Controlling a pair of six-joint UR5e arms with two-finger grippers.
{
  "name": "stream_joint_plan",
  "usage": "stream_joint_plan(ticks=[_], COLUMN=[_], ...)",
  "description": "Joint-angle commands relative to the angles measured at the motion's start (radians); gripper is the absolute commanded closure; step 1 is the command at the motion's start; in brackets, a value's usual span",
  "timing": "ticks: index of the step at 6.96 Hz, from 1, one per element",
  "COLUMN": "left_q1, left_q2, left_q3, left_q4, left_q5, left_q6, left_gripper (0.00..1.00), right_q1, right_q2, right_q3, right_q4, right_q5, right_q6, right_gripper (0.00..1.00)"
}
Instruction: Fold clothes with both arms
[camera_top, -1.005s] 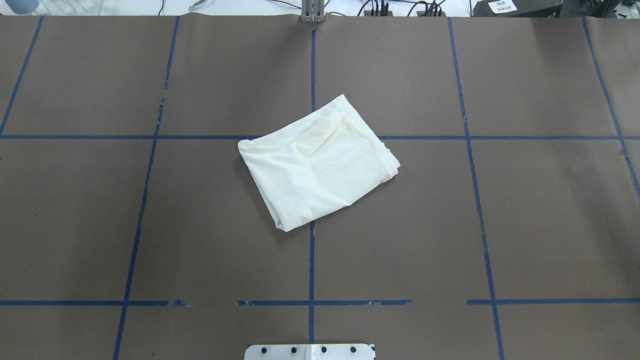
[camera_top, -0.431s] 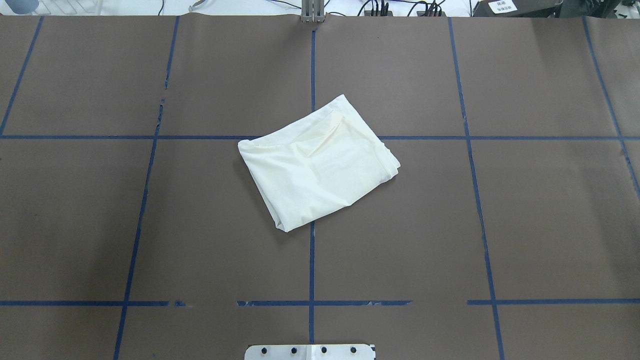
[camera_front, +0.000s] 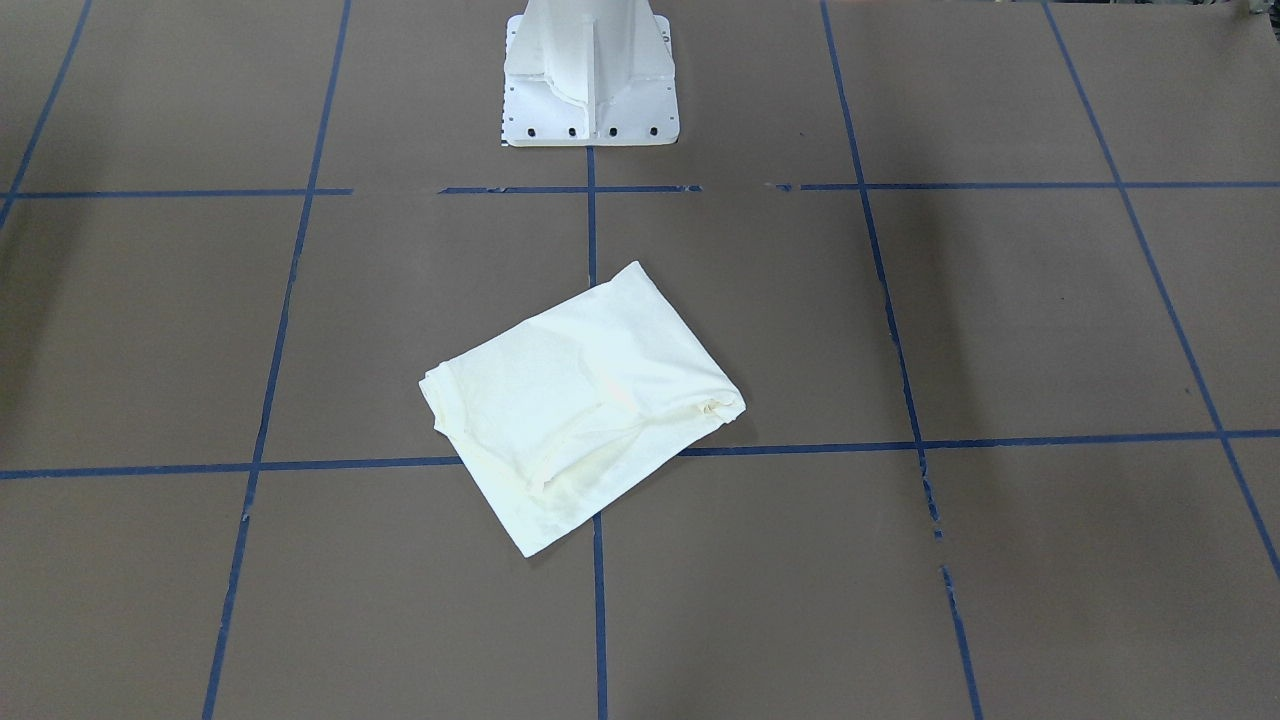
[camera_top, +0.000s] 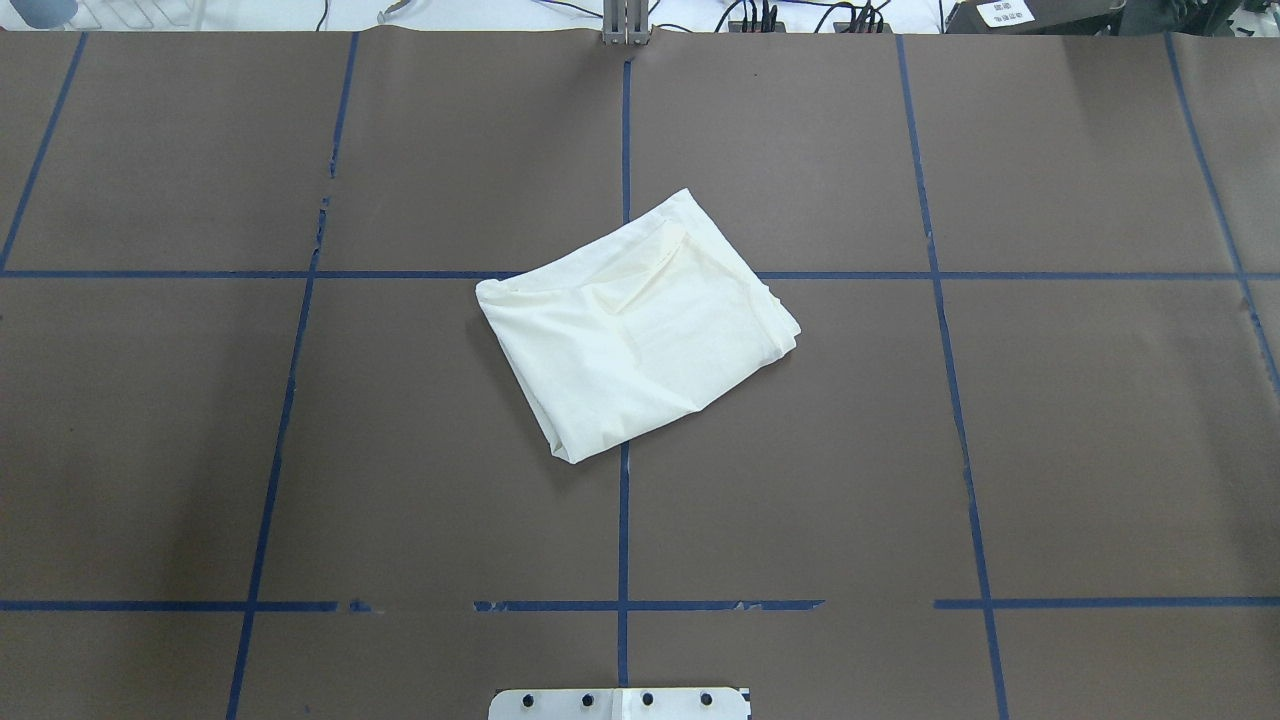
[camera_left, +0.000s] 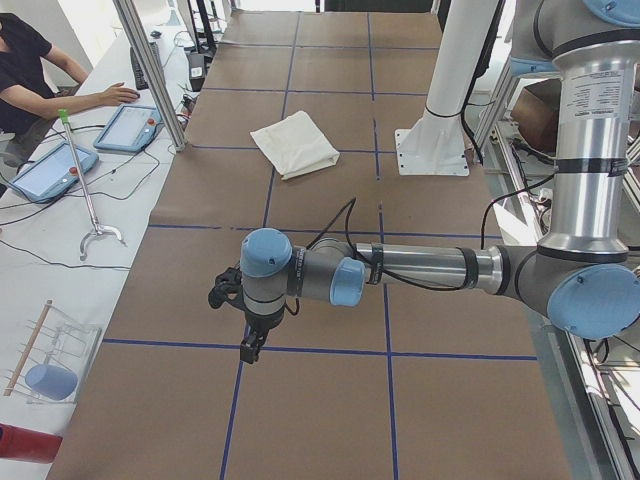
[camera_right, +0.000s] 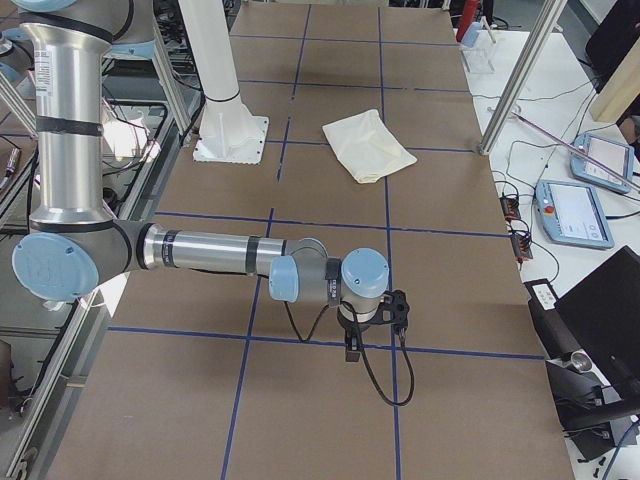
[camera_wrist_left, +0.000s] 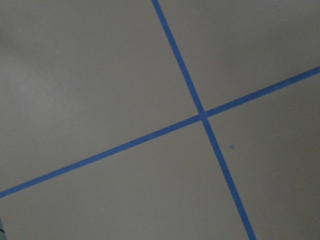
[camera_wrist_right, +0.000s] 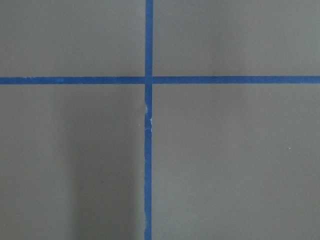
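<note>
Hovering w/ L fingers (camera_left: 248, 350) & R fingers (camera_right: 352, 352) at opposite tabletop (camera_top: 400, 450) ends (open or closed: can't tell), approx. equally far from T-shirt (camera_top: 640, 330) lying diagonally midway.

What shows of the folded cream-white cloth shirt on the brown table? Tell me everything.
The cream-white cloth shirt is folded into a compact, roughly four-sided bundle, plain side up, no print showing. A hemmed edge runs across its top layer. It lies flat, skewed to the blue tape lines, covering one crossing near the middle of the brown table. Only the table touches it.
</note>
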Motion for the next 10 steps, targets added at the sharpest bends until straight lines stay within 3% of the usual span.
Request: stream_joint_plan(ticks=[1,4,7,10], left_q1=[0.031,0.034,0.035,0.042], left_q2=[0.002,0.011,0.012,0.012], left_q3=[-0.023,-0.012,-0.011,-0.011], left_q4=[0.043,0.037,0.037,0.034], left_q5=[-0.005,-0.005,-0.007,-0.007], left_q6=[-0.085,-0.087,-0.087,-0.087], left_gripper=[0.0,0.0,0.0,0.0], right_q1=[0.046,0.051,0.011,0.0], right_q2=[-0.02,-0.025,-0.05,-0.063], right_q3=[0.011,0.033,0.174,0.171], right_q4=[0.003,0.003,-0.009,-0.004], right_q5=[0.03,0.015,0.007,0.005], right_q6=[-0.001,0.007,0.15,0.149], right_gripper=[0.0,0.0,0.0,0.0])
